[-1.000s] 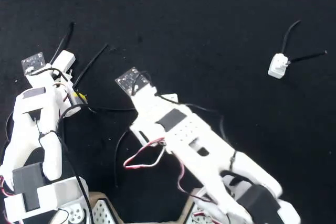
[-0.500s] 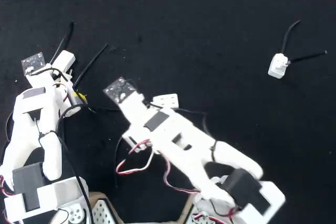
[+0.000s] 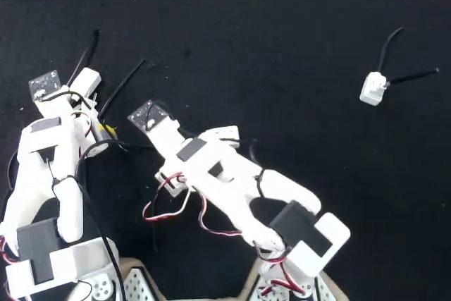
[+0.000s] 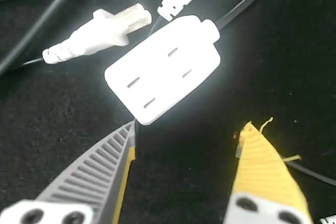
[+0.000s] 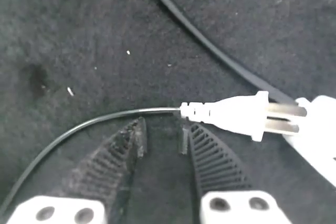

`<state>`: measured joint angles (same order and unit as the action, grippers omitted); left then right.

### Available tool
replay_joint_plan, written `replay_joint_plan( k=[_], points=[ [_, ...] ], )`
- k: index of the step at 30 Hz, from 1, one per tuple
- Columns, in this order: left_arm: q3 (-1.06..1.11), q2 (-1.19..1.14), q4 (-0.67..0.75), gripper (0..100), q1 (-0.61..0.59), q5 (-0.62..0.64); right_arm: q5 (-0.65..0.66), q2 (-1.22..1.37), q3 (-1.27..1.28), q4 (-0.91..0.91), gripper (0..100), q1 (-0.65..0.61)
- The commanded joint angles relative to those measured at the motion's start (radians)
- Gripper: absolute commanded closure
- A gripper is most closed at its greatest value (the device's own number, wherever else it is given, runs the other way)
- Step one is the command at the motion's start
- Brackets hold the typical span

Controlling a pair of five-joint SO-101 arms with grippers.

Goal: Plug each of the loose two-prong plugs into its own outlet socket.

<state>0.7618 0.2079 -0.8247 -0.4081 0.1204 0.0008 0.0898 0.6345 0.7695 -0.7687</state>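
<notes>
Where the left wrist view looks down, we see the left gripper (image 4: 184, 129) spread wide and holding nothing. Its grey finger (image 4: 100, 166) and yellow finger (image 4: 262, 166) stand just short of a white outlet block (image 4: 163, 69), whose two pairs of slots are all unfilled. A loose white two-prong plug (image 4: 94, 30) lies just beside that block, its prongs in no slot.

In the right wrist view, the right gripper (image 5: 160, 135) shows a narrow gap and holds nothing. Its tips sit near a black cord (image 5: 105, 121) that leads into a second white plug (image 5: 231, 114). That plug's prongs (image 5: 283, 118) reach a white socket body (image 5: 317, 124), with bare metal showing between them.

In the high view, a third white outlet (image 3: 372, 89) lies well apart on the black table (image 3: 268, 47), with two black cords leaving it.
</notes>
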Motion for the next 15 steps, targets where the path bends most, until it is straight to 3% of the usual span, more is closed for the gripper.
replay_joint_plan(
  k=[1, 3, 7, 12, 15],
  points=[
    [-0.016, 0.025, 0.005, 69, -0.012, 0.014, 0.058, -0.012, -0.047, -0.02, 92.5, 0.049],
    [-0.016, 0.025, 0.005, 69, -0.012, 0.012, 0.075, -0.019, -0.042, -0.021, 99.2, 0.064],
    [-0.015, 0.025, 0.005, 69, -0.012, 0.012, 0.075, -0.088, -0.016, 0.029, 98.8, 0.074],
    [-0.013, 0.025, 0.005, 69, -0.012, 0.012, 0.08, -0.309, 0.019, 0.287, 98.8, 0.083],
    [-0.013, 0.025, 0.005, 69, -0.012, 0.012, 0.189, -0.414, 0.068, 0.405, 98.8, 0.123]
  ],
)
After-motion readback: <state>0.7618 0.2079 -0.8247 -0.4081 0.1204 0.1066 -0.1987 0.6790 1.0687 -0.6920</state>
